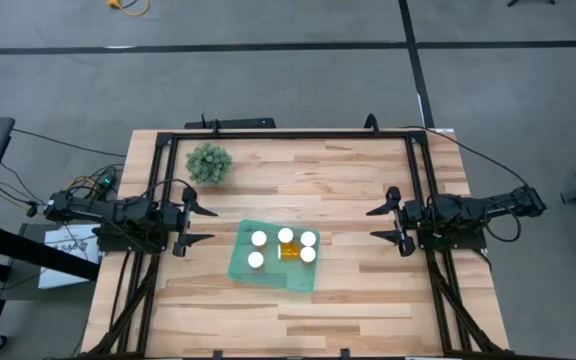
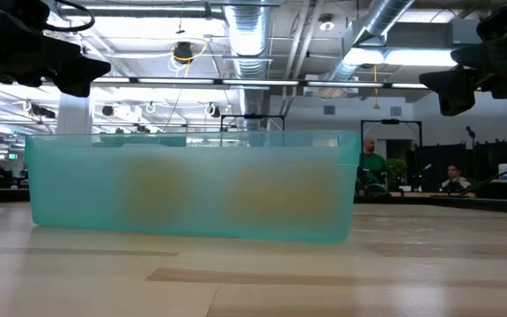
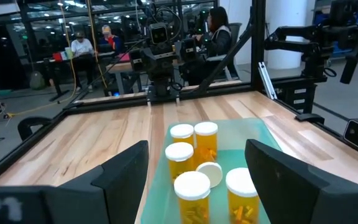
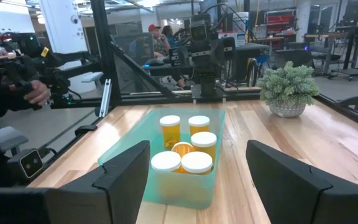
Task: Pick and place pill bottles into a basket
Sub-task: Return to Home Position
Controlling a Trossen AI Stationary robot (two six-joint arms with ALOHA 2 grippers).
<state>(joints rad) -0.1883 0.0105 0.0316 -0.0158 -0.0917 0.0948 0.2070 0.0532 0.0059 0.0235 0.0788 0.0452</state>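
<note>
The teal basket [image 1: 240, 264] rests flat on the middle of the table. It holds six amber pill bottles with white caps [image 1: 286, 236]. Five stand upright and one lies on its side [image 1: 290, 252] between them. The bottles also show in the left wrist view [image 3: 192, 186] and the right wrist view [image 4: 196, 163]. In the low view they are only blurs behind the basket's wall [image 2: 192, 194]. My left gripper [image 1: 200, 225] is open and empty, left of the basket. My right gripper [image 1: 380, 223] is open and empty, right of the basket.
A small bushy green plant in a pot [image 1: 209, 162] stands at the table's far left and shows in the right wrist view [image 4: 289, 87]. A black frame [image 1: 288, 134] runs along the table's edges. People sit in the room beyond the table.
</note>
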